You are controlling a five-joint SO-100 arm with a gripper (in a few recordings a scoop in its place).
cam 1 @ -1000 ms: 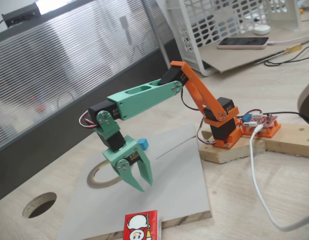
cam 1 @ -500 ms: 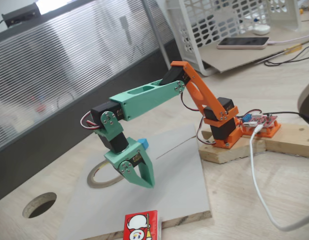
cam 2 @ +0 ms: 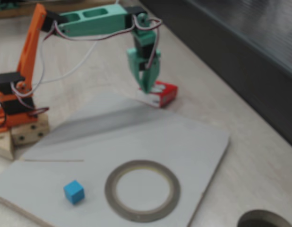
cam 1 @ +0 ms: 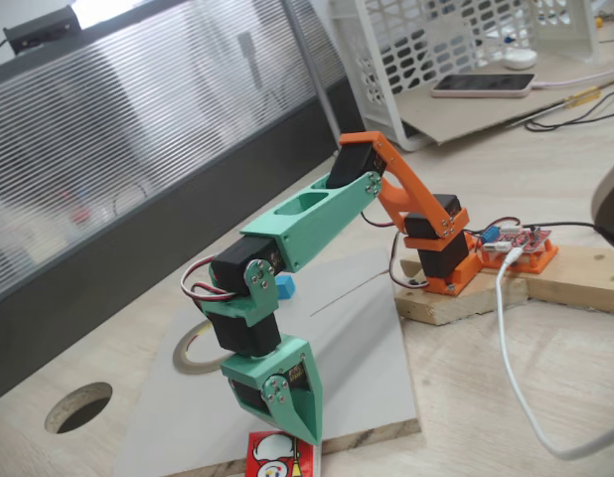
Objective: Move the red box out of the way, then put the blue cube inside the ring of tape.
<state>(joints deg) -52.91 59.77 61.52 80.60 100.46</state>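
Nearest to us in one fixed view, low in the frame, the ring of tape (cam 2: 142,190) lies flat on the grey board (cam 2: 202,142), with the blue cube (cam 2: 73,191) just to its left, apart from it and outside its hollow. At the lower right edge of that frame we see the round hole (cam 2: 264,221) cut in the wooden tabletop (cam 2: 259,156). Farther back, beyond the board's far edge, the red box (cam 2: 160,93) lies on the tabletop, and the green end effector (cam 2: 147,87) points straight down with its tips at the box's near end; its fingers look drawn together, and we cannot tell whether they pinch the box. In the other fixed view the end effector (cam 1: 309,429) comes down at the bottom centre, its tip meeting the top of the red box (cam 1: 279,453). The orange arm base (cam 1: 441,253) stands at the middle right.
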